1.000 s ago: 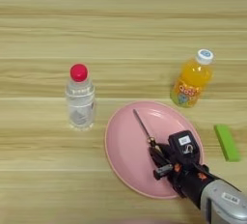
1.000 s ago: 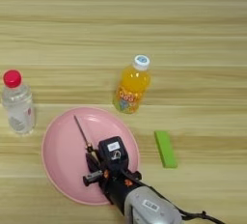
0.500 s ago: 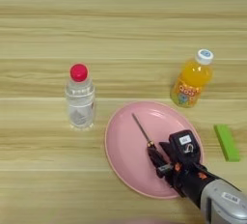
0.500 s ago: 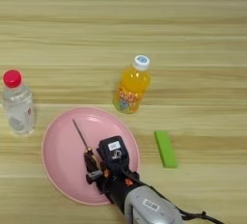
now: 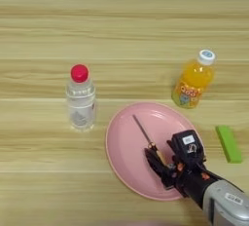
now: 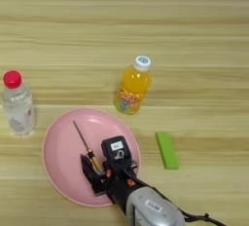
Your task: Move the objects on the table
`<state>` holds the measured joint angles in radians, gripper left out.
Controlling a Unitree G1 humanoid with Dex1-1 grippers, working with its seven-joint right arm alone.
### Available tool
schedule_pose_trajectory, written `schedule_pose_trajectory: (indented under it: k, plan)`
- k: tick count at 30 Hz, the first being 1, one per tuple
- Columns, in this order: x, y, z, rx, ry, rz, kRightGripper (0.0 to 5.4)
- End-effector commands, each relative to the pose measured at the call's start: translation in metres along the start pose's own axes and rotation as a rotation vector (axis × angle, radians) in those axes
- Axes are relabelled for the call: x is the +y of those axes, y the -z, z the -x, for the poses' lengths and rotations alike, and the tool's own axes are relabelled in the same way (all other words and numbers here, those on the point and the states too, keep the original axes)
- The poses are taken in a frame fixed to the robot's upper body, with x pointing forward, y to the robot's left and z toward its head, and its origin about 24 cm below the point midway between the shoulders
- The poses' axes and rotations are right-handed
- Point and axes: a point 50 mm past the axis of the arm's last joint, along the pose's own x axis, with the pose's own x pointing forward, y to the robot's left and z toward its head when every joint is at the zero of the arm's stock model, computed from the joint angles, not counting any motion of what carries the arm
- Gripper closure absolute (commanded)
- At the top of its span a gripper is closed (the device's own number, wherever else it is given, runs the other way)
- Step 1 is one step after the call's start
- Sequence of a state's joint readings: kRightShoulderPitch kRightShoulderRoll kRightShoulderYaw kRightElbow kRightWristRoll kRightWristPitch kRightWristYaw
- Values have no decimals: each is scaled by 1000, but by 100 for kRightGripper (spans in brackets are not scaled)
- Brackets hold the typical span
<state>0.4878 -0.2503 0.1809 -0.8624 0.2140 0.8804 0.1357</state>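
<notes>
the screwdriver (image 5: 149,141) is seen lying on the pink plate (image 5: 121,147), its thin shaft pointing up-left, while its orange-and-black handle is being let go by the two black fingers of the right pincer (image 5: 166,164), which is brought in low from the bottom right, probably so that the slim tool can be set down or lifted off the plate. the green block (image 5: 228,143) is left flat on the table (image 5: 121,25) just right of the plate. the orange juice bottle (image 5: 192,80) is found upright just behind the plate and the red-capped clear bottle (image 5: 80,98) just beside its left edge, so little room is left on those sides.
</notes>
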Motion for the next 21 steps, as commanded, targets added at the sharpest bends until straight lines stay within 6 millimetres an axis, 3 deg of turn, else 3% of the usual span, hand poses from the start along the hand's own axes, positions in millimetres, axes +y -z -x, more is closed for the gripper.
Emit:
schedule_pose_trajectory:
  k: [1, 12, 21]
  plan:
    - [-4, -21, 3, -134, 38, 34, 138]
    - [-14, -30, 6, -190, 102, 34, 7]
    - [-22, -34, 8, -219, 152, 40, 1]
